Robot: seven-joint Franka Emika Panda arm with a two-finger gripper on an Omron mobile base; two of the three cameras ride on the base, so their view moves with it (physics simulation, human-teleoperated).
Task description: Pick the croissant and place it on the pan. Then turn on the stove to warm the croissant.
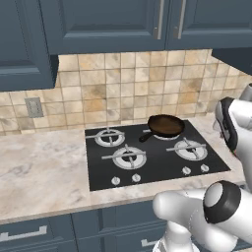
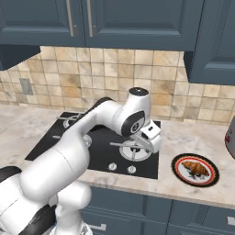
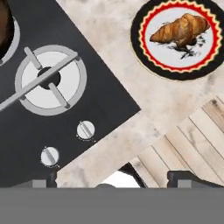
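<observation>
The croissant (image 3: 179, 29), a golden-brown pastry, lies on a white plate (image 3: 142, 52) with a red and black rim; it also shows on the counter right of the stove (image 2: 195, 169). The dark pan (image 1: 166, 125) sits on the back right burner of the black stove (image 1: 152, 167), its handle pointing left. My gripper (image 3: 114, 180) hangs open above the stove's front right corner, left of the plate and clear of the croissant, with nothing between its fingertips (image 3: 188, 178). In the right base view my hand (image 2: 149, 134) hovers over the front right burner, and the arm hides the pan.
Two round silver knobs (image 3: 85, 130) sit near the stove's front edge, beside the front right burner (image 3: 50, 78). Marble counter (image 1: 39, 167) stretches left of the stove. Dark cabinets hang above the tiled wall. A grey appliance (image 2: 231, 137) stands at the far right.
</observation>
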